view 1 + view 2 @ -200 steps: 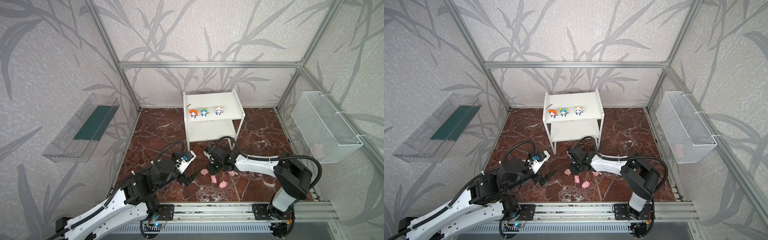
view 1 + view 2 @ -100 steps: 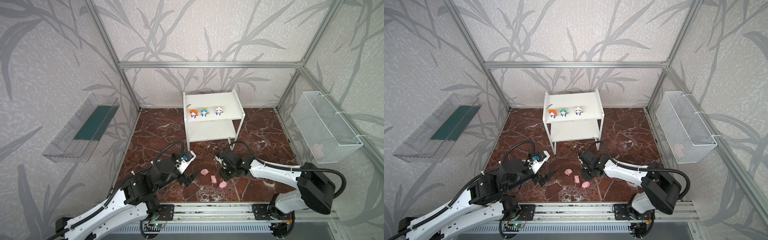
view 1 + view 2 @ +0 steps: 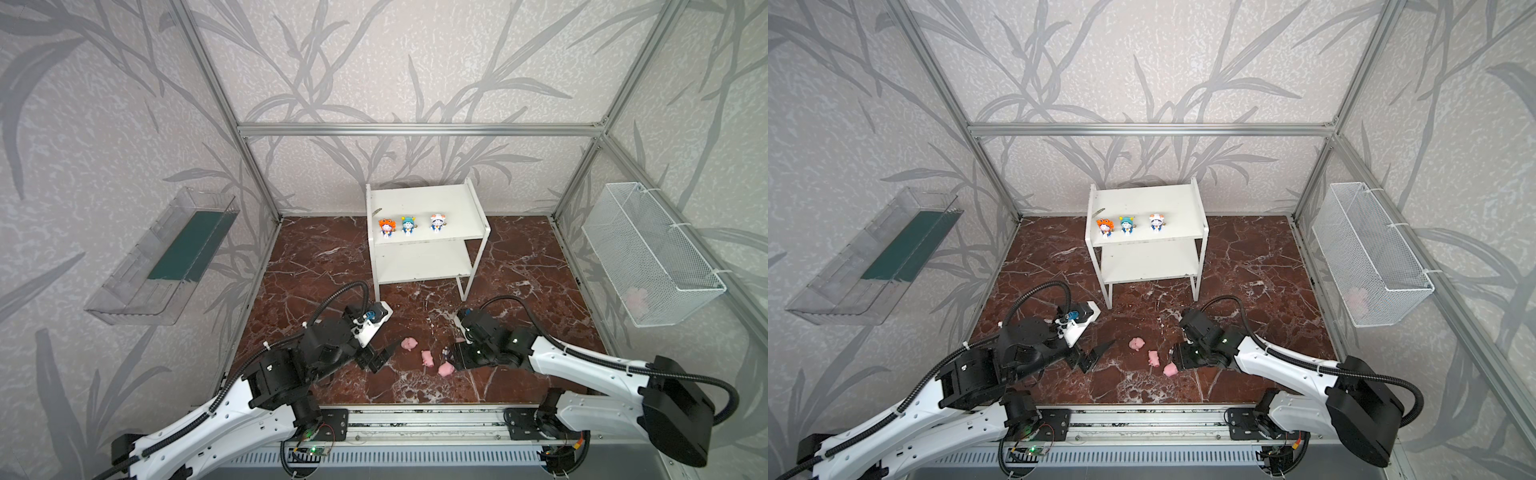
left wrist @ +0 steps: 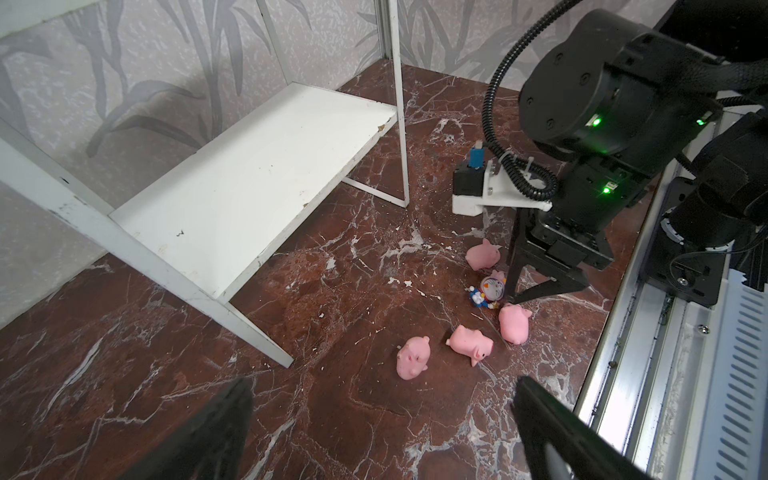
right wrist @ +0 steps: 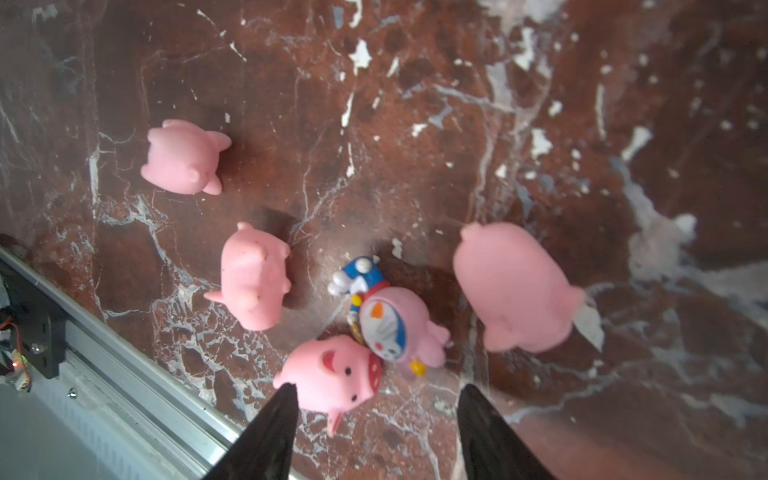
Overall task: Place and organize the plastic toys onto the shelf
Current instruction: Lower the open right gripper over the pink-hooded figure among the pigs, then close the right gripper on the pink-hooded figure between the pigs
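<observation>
The white shelf (image 3: 432, 199) holds three figurines (image 3: 408, 224) in a row on its top board. Several pink pigs (image 5: 253, 282) lie on the marble floor around a pink-hooded figurine (image 5: 390, 324), which lies on its side. My right gripper (image 5: 376, 392) hangs open just above that cluster. One fingertip is beside the nearest pig (image 5: 332, 374), and nothing is held. In both top views three pigs (image 3: 427, 357) show left of the right gripper (image 3: 451, 359). My left gripper (image 4: 382, 382) is wide open and empty, a little short of the pigs (image 4: 413, 357).
A clear tray with a green base (image 3: 183, 249) hangs on the left wall. On the right wall hangs a white wire basket (image 3: 648, 249) with something pink inside. The metal front rail (image 5: 124, 357) runs close by the pigs. The shelf's thin legs (image 4: 401, 124) stand behind them.
My right gripper has gone from shut to open, and its arm has drawn back to the right, toward the front rail. The left arm has not moved.
</observation>
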You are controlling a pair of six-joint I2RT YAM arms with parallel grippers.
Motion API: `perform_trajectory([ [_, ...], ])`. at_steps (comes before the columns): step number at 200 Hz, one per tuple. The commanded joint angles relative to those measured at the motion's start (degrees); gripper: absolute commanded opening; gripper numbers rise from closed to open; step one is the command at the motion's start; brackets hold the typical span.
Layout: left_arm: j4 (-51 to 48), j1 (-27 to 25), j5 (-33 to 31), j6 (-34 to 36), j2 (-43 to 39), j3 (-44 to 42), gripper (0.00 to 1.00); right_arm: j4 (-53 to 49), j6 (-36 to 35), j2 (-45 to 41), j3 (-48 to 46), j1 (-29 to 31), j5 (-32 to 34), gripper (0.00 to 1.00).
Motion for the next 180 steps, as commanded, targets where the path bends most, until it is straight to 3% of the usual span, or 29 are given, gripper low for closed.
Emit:
perform_trajectory([
  [1, 1.0, 0.3, 0.9, 0.3, 0.1, -0.1, 0.99, 0.9, 7.0, -5.0, -2.6, -0.3, -0.2, 0.68],
  [27, 1.1, 0.4, 1.0, 0.1, 0.2, 0.0, 0.99, 2.6, 8.0, -6.4, -4.7, -2.2, -2.9, 0.74],
  [67, 0.9, 0.4, 0.9, 0.0, 0.1, -0.1, 0.99, 10.5, 7.7, -1.1, -5.2, -3.9, -8.3, 0.74],
  [148, 0.6, 0.5, 0.0, 0.1, -0.5, -0.2, 0.99, 18.8, 1.7, 16.5, 7.1, -4.1, -20.1, 0.65],
  [180, 0.5, 0.5, 0.0, 0.1, -0.9, -0.4, 0.99, 14.4, -0.8, 14.6, 8.5, -4.0, -16.6, 0.62],
])
